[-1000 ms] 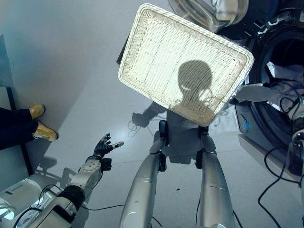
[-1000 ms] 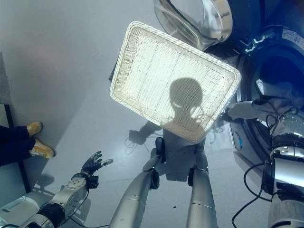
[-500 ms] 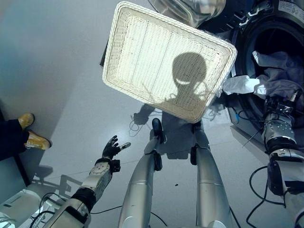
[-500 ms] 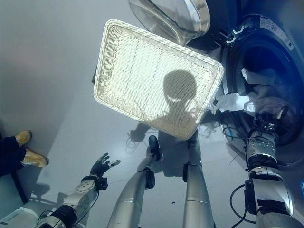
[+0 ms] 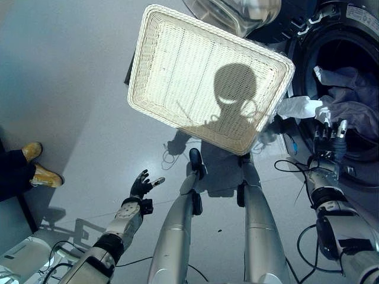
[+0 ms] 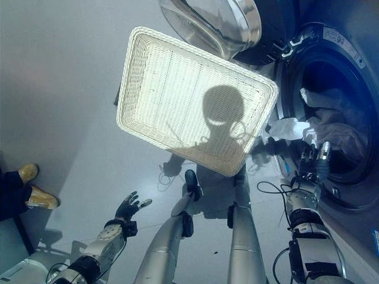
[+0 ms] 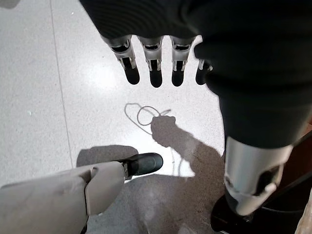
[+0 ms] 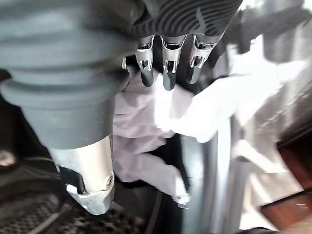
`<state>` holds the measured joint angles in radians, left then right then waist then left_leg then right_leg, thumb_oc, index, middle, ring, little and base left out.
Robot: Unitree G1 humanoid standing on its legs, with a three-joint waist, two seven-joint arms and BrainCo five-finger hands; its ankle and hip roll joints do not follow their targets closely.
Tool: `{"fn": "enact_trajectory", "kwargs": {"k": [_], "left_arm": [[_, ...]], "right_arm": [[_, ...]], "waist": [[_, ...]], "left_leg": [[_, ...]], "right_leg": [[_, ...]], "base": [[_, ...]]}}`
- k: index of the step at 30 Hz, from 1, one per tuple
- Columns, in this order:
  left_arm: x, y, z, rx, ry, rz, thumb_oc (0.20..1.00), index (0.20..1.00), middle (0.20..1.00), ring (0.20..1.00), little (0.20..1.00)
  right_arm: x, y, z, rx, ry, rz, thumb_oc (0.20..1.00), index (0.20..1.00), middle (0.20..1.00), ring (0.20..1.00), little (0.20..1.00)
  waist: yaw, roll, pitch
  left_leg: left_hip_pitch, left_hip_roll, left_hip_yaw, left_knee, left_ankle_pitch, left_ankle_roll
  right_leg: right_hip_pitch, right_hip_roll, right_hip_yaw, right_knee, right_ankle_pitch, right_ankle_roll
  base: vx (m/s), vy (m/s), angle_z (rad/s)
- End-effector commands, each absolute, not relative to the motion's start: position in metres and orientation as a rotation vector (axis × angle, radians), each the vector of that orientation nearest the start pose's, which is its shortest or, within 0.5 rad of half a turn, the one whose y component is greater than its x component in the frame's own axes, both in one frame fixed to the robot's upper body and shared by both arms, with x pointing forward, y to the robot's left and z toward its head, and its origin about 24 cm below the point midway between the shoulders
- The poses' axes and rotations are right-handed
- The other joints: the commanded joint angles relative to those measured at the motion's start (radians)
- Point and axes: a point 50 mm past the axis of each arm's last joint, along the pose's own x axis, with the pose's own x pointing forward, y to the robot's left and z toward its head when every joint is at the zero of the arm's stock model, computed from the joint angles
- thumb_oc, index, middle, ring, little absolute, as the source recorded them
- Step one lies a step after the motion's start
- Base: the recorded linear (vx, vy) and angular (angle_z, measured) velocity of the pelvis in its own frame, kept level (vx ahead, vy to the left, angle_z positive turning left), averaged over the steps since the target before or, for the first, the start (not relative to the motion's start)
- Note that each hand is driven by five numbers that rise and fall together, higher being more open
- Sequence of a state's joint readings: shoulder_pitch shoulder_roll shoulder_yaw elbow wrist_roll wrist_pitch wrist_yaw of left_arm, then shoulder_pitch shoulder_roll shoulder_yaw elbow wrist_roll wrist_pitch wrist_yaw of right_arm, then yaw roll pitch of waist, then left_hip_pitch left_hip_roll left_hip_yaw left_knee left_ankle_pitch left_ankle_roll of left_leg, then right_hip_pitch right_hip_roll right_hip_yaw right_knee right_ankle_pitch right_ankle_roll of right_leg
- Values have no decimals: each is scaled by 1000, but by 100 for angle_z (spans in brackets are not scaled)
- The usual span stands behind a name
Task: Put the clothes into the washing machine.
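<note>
Your right hand [image 5: 330, 139] is hanging just in front of the washer [image 5: 355, 71] opening, fingers [image 8: 167, 73] straight and released, holding nothing; its tips are pointing at the clothes [image 5: 349, 100] from just outside the drum's rim. The clothes are lying inside the drum, a pale lilac and grey heap piled against the near side of the opening. A white piece [image 5: 301, 107] is spilling out over the washer's rim toward the basket [image 5: 201, 77], and from your right wrist view that white cloth [image 8: 204, 117] is showing just past your fingertips, though you cannot tell from there whether the tips are touching it. The basket, a white wicker tray, is sitting on a dark support just beside the washer, with one corner nearly reaching the opening. The washer's glass door [image 5: 237, 12] is standing swung open above the basket's far edge. Your left hand [image 5: 142, 184] is hovering well away from the washer, on the far side of the basket from it, well above the floor, with its fingers [image 7: 155, 68] spread and relaxed and nothing in its grasp. A person's yellow shoes [image 5: 37, 167] are resting on the floor farther still from the washer, beyond your left hand.
</note>
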<state>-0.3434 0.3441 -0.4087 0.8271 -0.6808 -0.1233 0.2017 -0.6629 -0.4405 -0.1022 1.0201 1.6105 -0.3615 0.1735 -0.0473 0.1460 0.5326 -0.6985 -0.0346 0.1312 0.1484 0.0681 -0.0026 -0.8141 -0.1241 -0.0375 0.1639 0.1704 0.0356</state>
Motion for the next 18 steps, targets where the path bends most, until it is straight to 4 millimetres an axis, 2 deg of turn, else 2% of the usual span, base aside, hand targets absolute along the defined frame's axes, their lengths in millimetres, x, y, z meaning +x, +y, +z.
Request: {"fn": "enact_trajectory", "kwargs": {"k": [1, 3, 5, 15, 18], "left_arm": [[276, 205, -54, -30, 482, 206, 1000, 1000, 1000, 1000, 1000], [276, 202, -54, -34, 487, 206, 1000, 1000, 1000, 1000, 1000], [275, 201, -56, -35, 491, 207, 1000, 1000, 1000, 1000, 1000], [272, 192, -62, -55, 503, 208, 1000, 1000, 1000, 1000, 1000], [277, 189, -59, -52, 497, 195, 1000, 1000, 1000, 1000, 1000]], "right_arm": [[327, -309, 50, 967, -229, -492, 1000, 1000, 1000, 1000, 1000], [332, -297, 52, 767, -162, -461, 1000, 1000, 1000, 1000, 1000], [334, -293, 53, 724, -151, -454, 1000, 1000, 1000, 1000, 1000], [340, -272, 45, 710, -71, -359, 1000, 1000, 1000, 1000, 1000], [346, -263, 42, 707, 22, -280, 1000, 1000, 1000, 1000, 1000]], "waist": [[-5, 72, -13], [0, 77, -13], [2, 79, -13], [5, 88, -13], [15, 97, -13]], "left_leg": [[13, -20, 18, -102, 57, -40], [15, -19, 18, -112, 65, -41], [16, -19, 20, -114, 68, -42], [21, -22, 22, -125, 77, -45], [7, -26, 19, -117, 80, -45]], "right_leg": [[36, 103, -43, 67, -135, 23], [38, 97, -43, 61, -130, 26], [40, 93, -47, 57, -129, 28], [45, 84, -50, 52, -130, 31], [32, 78, -58, 64, -135, 30]], "base": [[-26, 37, -1], [-44, 58, 0], [-21, 30, 1], [-7, 35, -1], [5, -7, 1]]}}
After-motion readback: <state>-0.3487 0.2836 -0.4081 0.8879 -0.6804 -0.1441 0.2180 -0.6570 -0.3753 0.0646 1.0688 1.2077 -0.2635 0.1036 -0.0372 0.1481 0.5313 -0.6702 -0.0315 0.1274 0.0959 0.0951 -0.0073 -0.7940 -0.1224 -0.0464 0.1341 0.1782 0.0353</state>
